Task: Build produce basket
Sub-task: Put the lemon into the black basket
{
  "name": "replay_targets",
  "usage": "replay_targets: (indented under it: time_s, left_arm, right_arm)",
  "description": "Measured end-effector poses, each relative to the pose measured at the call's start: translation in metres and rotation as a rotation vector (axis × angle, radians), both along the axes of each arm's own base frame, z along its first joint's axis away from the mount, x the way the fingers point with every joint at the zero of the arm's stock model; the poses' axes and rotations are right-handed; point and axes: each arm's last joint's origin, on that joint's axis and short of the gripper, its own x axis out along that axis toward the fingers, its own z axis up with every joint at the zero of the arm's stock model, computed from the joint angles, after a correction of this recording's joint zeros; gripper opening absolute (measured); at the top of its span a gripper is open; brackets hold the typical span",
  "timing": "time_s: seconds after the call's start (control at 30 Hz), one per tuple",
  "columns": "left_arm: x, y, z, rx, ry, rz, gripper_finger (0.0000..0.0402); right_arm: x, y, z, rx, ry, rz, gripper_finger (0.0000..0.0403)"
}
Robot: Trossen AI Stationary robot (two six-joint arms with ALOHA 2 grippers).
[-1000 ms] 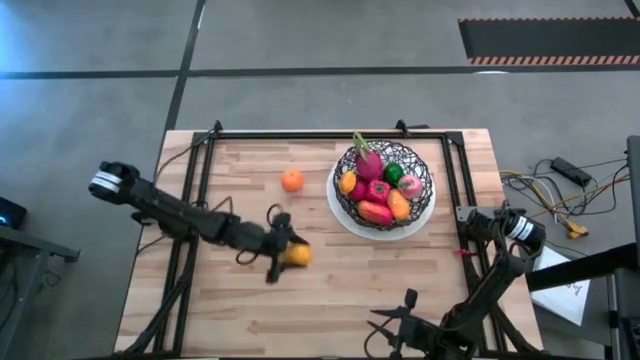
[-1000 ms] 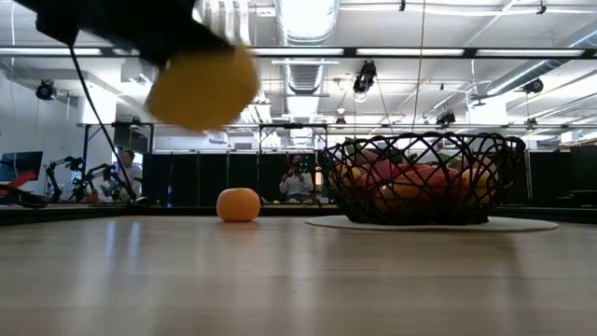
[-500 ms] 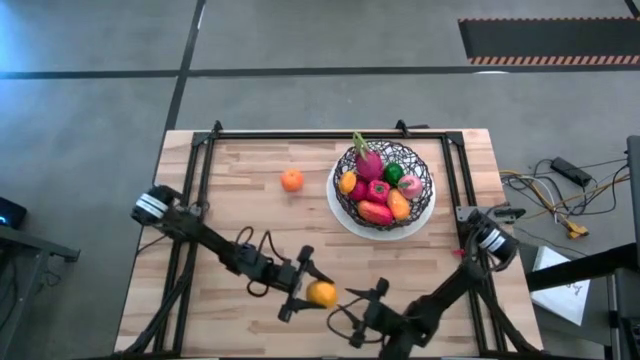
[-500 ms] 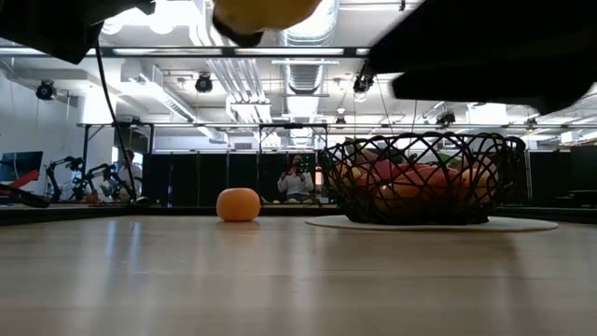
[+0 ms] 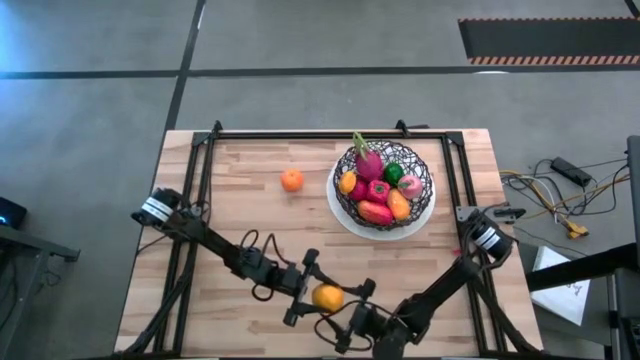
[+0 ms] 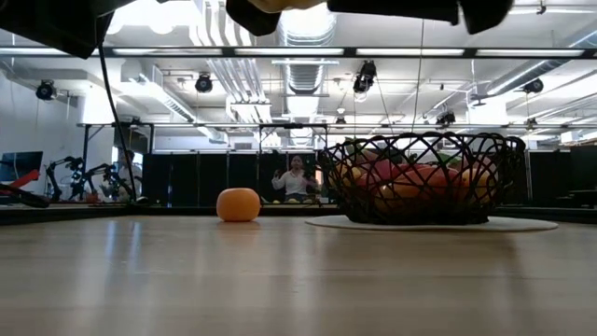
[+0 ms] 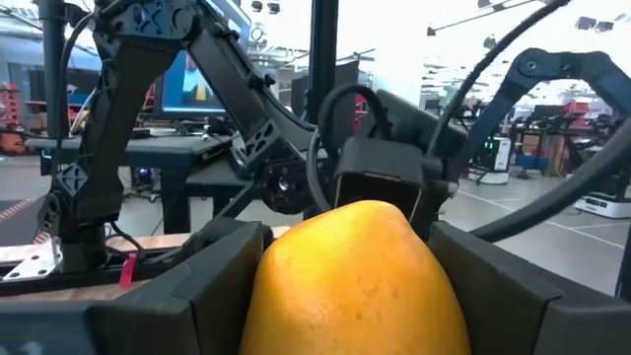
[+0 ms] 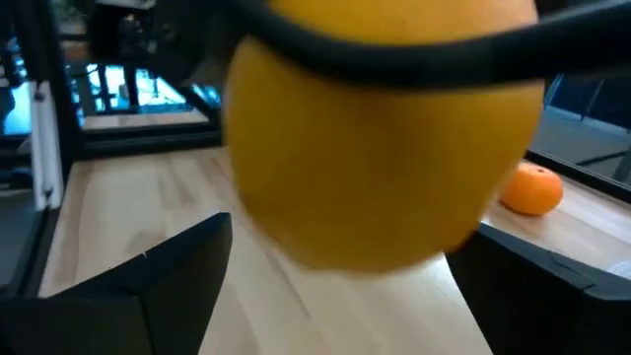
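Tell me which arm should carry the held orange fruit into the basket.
Right. The left hand grips the fruit at the table's front, the open right hand faces it closely, and the basket sits on the right arm's side. A handover looks likely.

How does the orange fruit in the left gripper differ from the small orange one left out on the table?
The held orange fruit sits clamped in the left gripper near the table's front edge, above the wood; the small orange fruit rests alone on the table, left of the basket. The held one looks yellower and a little larger. Both are round, and outside the basket.
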Motion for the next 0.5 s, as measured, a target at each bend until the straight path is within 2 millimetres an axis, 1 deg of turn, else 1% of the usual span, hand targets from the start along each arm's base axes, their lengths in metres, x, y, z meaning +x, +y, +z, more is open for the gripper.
replay_targets:
  time_s: [0.13, 0.23, 0.37, 0.5]
  left_arm:
    - [-0.001, -0.002, 0.0, 0.036, -0.013, 0.003, 0.0258]
    - [-0.002, -0.002, 0.0, 0.038, -0.017, 0.002, 0.0259]
    - [-0.002, -0.002, 0.0, 0.048, -0.021, 0.003, 0.0259]
    - [-0.002, -0.003, -0.002, 0.061, -0.001, -0.008, 0.0259]
  right_arm:
    - [0.008, -0.005, 0.005, -0.003, -0.004, -0.02, 0.0346]
    - [0.011, -0.004, 0.009, -0.031, 0.003, -0.02, 0.0334]
    - [0.012, -0.003, 0.014, -0.057, 0.009, -0.018, 0.0306]
    - [0.012, -0.002, 0.014, -0.062, 0.012, -0.015, 0.0275]
